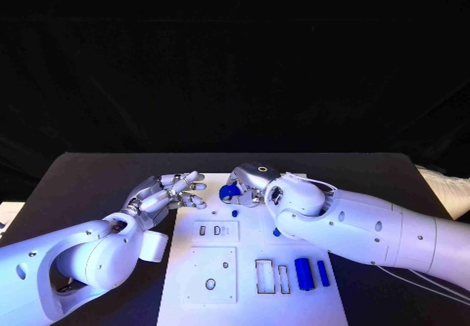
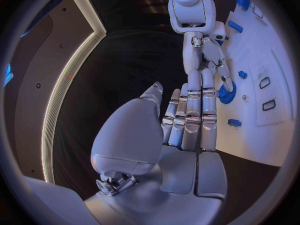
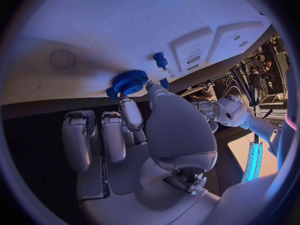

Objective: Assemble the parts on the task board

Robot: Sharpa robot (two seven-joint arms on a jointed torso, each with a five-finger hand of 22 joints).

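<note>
At the task board's (image 1: 196, 299) far edge, the right hand (image 1: 250, 185) pinches a blue gear (image 3: 130, 81), apparently ready to seat it; its other fingers curl loosely. Just beside it, the left hand (image 1: 168, 193) hovers empty, fingers extended together. Nearer the robot, 2 blue pins (image 1: 312, 273) lie on the board.

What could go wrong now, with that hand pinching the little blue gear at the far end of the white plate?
The right hand holds the blue gear only by its fingers' tips, so it could slip or tilt. The left hand hovers close by, open, and the two might bump. The small blue peg near the gear could be knocked over.
</note>
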